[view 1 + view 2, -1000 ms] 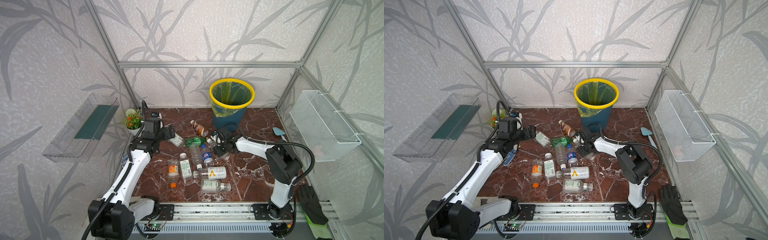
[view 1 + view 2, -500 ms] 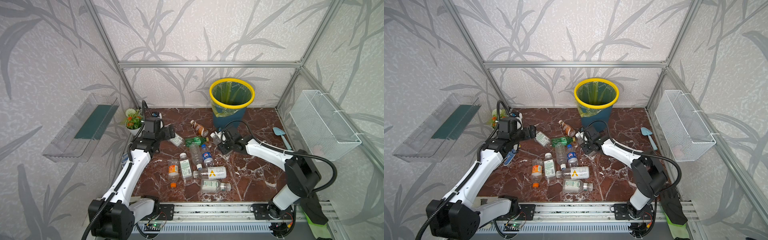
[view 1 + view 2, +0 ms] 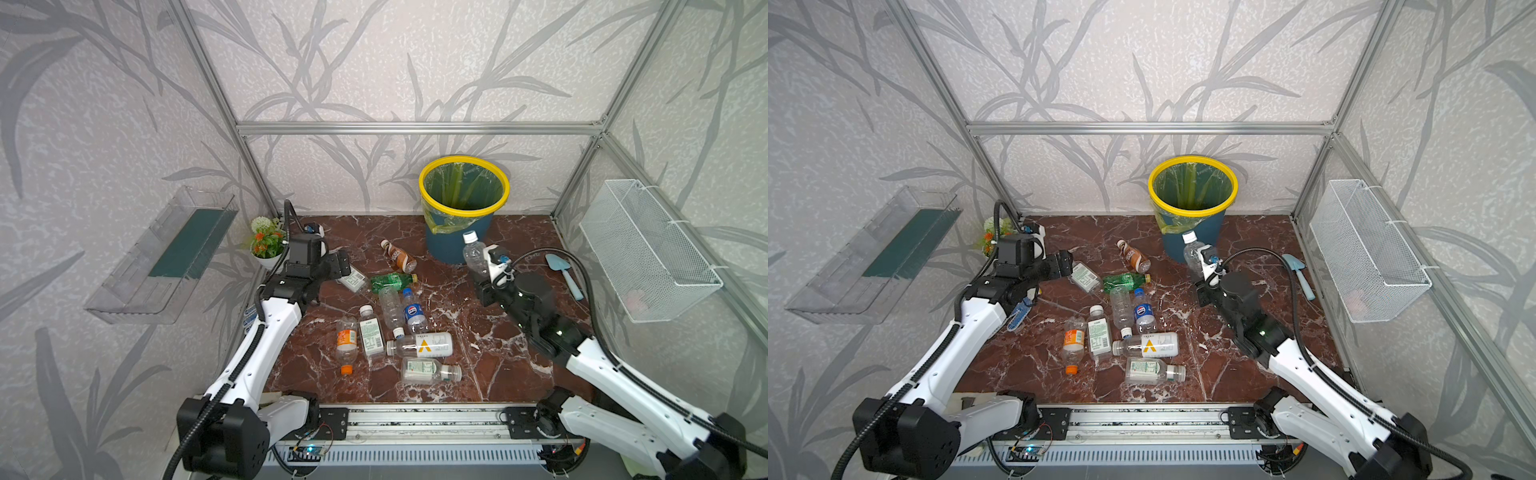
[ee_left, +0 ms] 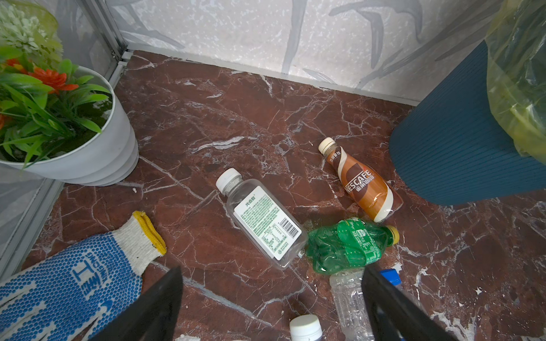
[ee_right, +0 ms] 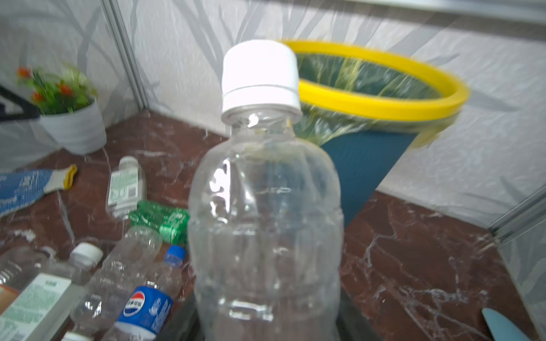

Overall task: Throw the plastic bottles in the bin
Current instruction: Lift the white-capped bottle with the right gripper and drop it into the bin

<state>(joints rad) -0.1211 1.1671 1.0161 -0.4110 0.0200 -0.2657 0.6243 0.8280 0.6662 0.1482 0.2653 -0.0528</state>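
Right gripper (image 3: 481,276) was clamped round the lower body of a clear white-capped bottle (image 5: 266,212). Bottle upright, cap up, lifted off the marble table (image 3: 498,365). In both top views it stood near the bin (image 3: 446,245), at the bin's 5 o'clock, with its cap below the yellow rim. The bin stood at the table's 12 o'clock, close to the back wall.

Left gripper (image 4: 271,270) hung at the table's 10 o'clock with jaws spread wide and nothing between them. It was above a flat white-labelled bottle (image 4: 260,221) lying on its side. A green bottle (image 3: 392,281) lay against that one at its 3 o'clock, with a brown bottle (image 3: 399,257) at the green one's 12 o'clock.

Other bottles lay loose at table centre, among them a blue-labelled bottle (image 3: 414,312) and an orange-labelled bottle (image 3: 345,343).

Trowel (image 3: 563,270) at the held bottle's 3 o'clock, well apart. Glove (image 4: 74,280) at the table's 9 o'clock edge. Flower pot (image 4: 97,153) in the 10 o'clock corner.
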